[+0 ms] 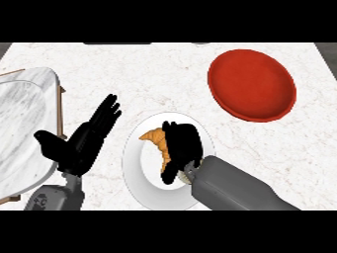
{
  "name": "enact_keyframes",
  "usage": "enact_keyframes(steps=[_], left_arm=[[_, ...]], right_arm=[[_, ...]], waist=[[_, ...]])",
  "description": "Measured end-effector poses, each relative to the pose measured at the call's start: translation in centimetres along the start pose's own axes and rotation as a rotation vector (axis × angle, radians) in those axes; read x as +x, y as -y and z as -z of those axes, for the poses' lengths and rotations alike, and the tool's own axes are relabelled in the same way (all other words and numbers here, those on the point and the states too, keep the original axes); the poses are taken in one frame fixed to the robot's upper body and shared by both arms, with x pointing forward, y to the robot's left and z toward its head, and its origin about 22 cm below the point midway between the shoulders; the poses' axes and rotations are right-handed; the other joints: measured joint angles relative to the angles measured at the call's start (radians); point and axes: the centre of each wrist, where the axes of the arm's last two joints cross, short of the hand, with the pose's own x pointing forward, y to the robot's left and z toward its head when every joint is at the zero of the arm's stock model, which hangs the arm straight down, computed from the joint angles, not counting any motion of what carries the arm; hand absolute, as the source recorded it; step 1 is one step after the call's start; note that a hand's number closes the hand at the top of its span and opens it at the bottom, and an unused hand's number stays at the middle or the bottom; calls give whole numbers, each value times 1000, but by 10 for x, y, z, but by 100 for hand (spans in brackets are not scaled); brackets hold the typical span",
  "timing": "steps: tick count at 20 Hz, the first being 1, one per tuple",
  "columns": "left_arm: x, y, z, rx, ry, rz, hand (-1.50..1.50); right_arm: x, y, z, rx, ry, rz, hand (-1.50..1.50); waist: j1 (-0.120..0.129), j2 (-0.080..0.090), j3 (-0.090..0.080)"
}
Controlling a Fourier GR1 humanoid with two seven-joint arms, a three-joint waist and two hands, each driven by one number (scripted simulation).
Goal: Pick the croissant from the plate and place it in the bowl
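The right hand [180, 148] lies over the croissant [156, 139] on the white plate [143, 185], its fingers bent down across the pastry's right side, so that only the orange left end shows. Whether they have closed round it I cannot tell; they hide the contact. The step in hand looks like the grasp. To do it well, the fingers and thumb should take the croissant across its thick middle (a curved end would likely slip out), then lift straight up until it clears the plate's rim before swinging away. The red bowl [253, 84] stands well apart, up and to the right on the marble counter [142, 69], so the carry must be level. The left hand [83, 141] rests open beside the plate, fingers up. A marble tray [14, 123] lies at the left edge.
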Motion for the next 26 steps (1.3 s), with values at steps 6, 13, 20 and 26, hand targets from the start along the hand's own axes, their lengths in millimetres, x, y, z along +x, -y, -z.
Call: enact_keyframes(steps=[6, 13, 20, 26], left_arm=[[5, -2, -3, 5, -2, -3, 0], [5, -1, -6, 11, -5, -9, 0], [1, 1, -7, 11, -9, -6, 0], [-7, 1, -11, 4, -1, -5, 0]], right_arm=[[-26, 5, -34, -44, -5, -86, 150], [-28, 55, -88, -212, 40, -17, 150], [-25, 118, -138, -438, 93, 43, 150], [-32, 155, -158, -549, 94, 90, 150]], waist=[[-6, 9, -1], [-14, 12, -3], [-12, 12, -3], [-4, 15, -3]])
